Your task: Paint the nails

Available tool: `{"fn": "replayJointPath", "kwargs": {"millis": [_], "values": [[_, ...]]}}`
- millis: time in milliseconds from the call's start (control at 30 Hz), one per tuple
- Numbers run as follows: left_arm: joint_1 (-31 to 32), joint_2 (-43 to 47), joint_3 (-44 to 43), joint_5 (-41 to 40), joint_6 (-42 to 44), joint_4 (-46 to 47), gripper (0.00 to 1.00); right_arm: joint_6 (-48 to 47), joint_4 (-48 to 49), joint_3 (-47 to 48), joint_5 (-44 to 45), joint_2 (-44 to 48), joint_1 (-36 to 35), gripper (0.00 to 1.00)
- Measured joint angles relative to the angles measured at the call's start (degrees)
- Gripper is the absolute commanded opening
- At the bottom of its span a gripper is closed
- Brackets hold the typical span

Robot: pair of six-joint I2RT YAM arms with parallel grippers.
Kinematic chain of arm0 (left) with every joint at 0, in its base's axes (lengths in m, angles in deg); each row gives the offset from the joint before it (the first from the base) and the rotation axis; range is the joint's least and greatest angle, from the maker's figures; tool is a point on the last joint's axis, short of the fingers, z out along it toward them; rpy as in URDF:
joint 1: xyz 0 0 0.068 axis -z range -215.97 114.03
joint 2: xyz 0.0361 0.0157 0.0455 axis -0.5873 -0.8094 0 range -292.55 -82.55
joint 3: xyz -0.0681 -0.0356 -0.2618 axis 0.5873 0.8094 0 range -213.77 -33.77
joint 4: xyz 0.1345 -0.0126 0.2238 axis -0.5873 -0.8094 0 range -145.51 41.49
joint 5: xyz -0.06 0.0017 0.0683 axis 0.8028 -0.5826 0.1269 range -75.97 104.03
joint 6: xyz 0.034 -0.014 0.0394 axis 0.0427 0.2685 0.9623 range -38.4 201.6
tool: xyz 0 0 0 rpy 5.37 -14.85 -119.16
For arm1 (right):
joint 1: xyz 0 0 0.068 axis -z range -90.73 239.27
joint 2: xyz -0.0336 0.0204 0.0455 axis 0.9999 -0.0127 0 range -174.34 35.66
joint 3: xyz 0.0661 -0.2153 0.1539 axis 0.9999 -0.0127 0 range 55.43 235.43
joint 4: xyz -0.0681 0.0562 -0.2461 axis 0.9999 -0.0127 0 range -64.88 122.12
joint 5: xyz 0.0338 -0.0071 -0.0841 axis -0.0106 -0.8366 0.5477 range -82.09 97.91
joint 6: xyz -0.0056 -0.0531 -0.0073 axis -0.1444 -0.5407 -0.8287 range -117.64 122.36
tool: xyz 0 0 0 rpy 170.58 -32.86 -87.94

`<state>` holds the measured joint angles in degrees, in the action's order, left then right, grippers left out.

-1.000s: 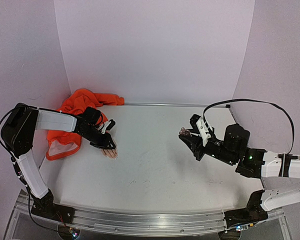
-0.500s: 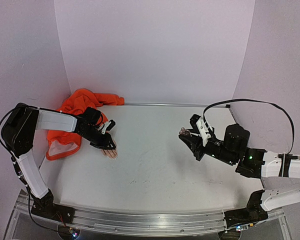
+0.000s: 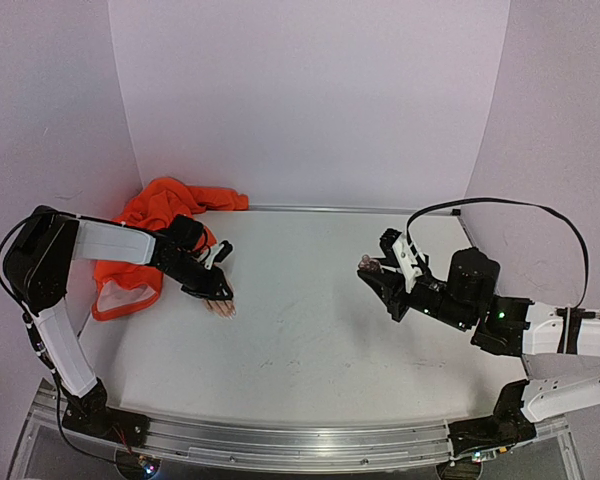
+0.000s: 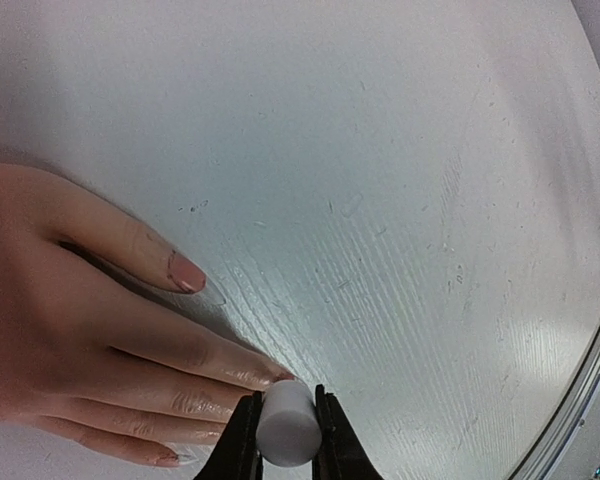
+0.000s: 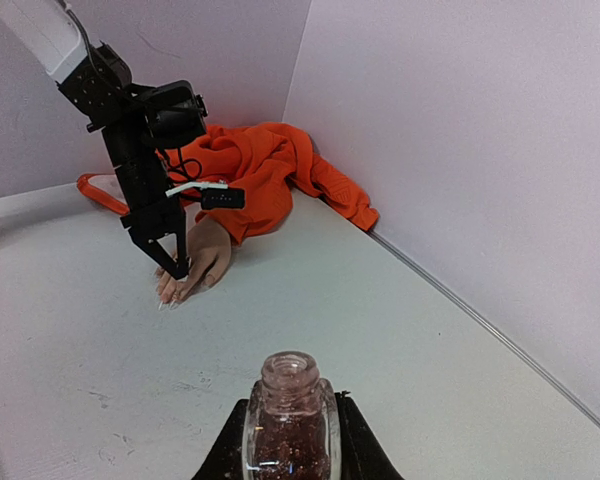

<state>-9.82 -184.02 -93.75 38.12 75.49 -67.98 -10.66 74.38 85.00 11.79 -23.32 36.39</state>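
Pinching a small pale cap [image 4: 287, 425] with the left gripper [image 4: 288, 445], jaws pressed in on both its sides. Hanging tip-down over the mannequin hand [image 4: 70, 320] near the left edge of the tabletop [image 3: 310, 330], cap end right at the fingertips; touching or not, cannot tell. Lying palm down, fingers pointing toward the near edge and the middle, wrist running back into an orange sleeve [image 3: 155, 215] bunched in the far left corner. Showing the nails [image 4: 186, 271] as small pinkish ovals at the finger ends in the left wrist view: one clear on the splayed finger, another half hidden just beside the cap, a third low at the picture's bottom. Gripping a small glass bottle [image 5: 290, 425] with the right gripper [image 5: 290, 450], well apart from the hand, above the right half of the tabletop, jaws clamped on its body. Standing upright in that grip, neck open, reddish glittery fill inside.
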Motion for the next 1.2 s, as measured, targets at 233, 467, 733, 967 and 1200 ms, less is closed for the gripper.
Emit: {"fn": "replayJointPath", "kwargs": {"millis": [233, 467, 733, 967, 1200], "values": [[0.2, -0.1, 0.0, 0.5, -0.3, 0.0, 0.00, 0.0, 0.0, 0.0, 0.0, 0.0, 0.1, 0.00], [1.0, -0.1, 0.2, 1.3, -0.4, 0.1, 0.00, 0.0, 0.0, 0.0, 0.0, 0.0, 0.1, 0.00], [1.7, 0.2, 1.3, 1.9, -0.4, 1.1, 0.00, 0.0, 0.0, 0.0, -0.1, 0.0, 0.1, 0.00], [1.6, 2.8, 2.0, 0.2, -0.3, 1.6, 0.00, 0.0, 0.0, 0.0, -0.2, 0.0, 0.2, 0.00], [0.8, 3.2, 2.0, -1.9, -0.3, 1.5, 0.00, 0.0, 0.1, -0.1, -0.2, 0.0, 0.2, 0.00]]}}
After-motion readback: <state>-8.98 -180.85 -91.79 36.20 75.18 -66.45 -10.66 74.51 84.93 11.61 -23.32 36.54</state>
